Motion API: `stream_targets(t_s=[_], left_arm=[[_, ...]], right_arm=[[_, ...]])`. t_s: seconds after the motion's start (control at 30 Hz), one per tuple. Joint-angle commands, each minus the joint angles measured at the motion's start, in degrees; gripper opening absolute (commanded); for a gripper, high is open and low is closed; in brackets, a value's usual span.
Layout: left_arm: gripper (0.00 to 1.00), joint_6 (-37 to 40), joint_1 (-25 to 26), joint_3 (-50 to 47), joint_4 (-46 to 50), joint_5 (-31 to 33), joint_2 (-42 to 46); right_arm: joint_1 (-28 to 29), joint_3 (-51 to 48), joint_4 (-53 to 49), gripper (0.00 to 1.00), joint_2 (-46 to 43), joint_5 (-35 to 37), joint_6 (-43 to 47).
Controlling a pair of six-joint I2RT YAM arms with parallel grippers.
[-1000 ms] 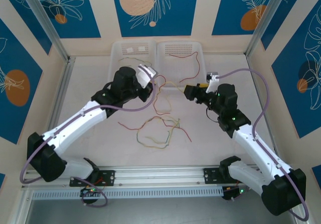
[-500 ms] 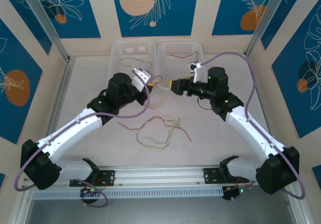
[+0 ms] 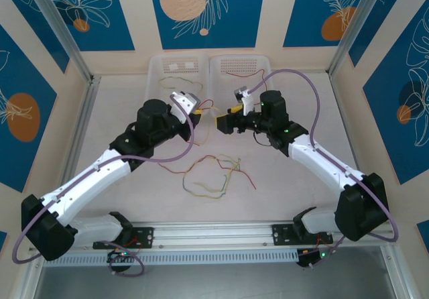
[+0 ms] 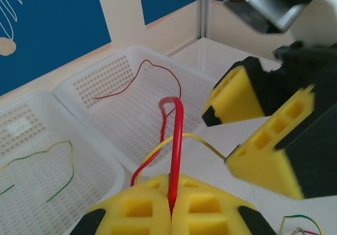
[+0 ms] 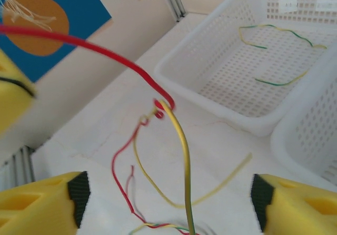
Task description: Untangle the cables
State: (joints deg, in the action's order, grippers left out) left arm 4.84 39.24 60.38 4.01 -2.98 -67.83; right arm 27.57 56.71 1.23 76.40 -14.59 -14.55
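Pale table (image 3: 268, 202), two white baskets (image 3: 161, 71) (perforated), loosely tangled cables (image 3: 213, 175)

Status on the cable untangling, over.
Left gripper shut on red cable. Right gripper open, yellow cable between its fingers. Other cables tangled on table.

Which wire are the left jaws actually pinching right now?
The thin red wire, rising from the shut left jaws; the thin yellow wire only crosses it, unclamped.

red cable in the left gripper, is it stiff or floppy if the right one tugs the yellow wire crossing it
Probably semi-stiff: the red cable stands up from the shut left gripper with a hooked tip. Likely light, being thread-thin. The yellow wire crossing it may drag it sideways if the open right gripper pulls.
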Motion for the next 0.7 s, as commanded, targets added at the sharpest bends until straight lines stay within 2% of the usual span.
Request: stream_targets(t_s=[0.0,0.07,0.1,0.17,0.27,0.33,0.53,0.67], left_arm=[[0.0,0.2,-0.3,-0.8,-1.6,-1.1,1.6],[0.0,0.2,-0.3,-0.9,-1.7,-1.2,1.6],[0.0,0.2,-0.2,-0.9,-1.6,-1.4,1.6],[0.0,0.3,-0.3,-1.1,-2.0,-1.5,1.6],[0.0,0.4,-0.3,-1.4,-2.4,-0.8,1.6],[0.0,0.4,-0.3,-1.9,-2.9,2.3,1.5],[0.0,-1.6,-1.9,-3.6,-3.2,18.7,0.7],[0.0,-3.4,-4.5,-5.9,-3.5,21.2,2.1]], right_arm=[[0.8,0.2,1.8,0.85,1.6,1.9,3.9],[0.8,0.6,2.4,0.81,2.5,1.1,3.7],[0.9,0.8,2.6,0.75,2.9,0.0,3.9],[1.4,0.9,3.3,0.57,3.5,-0.3,4.4],[2.2,1.2,3.0,0.23,3.6,-0.4,5.2],[2.3,1.5,2.4,0.0,3.1,-0.7,5.3],[3.2,2.4,-1.6,0.0,1.6,1.1,6.7],[3.3,1.6,-3.6,0.0,-0.2,2.6,6.3]])
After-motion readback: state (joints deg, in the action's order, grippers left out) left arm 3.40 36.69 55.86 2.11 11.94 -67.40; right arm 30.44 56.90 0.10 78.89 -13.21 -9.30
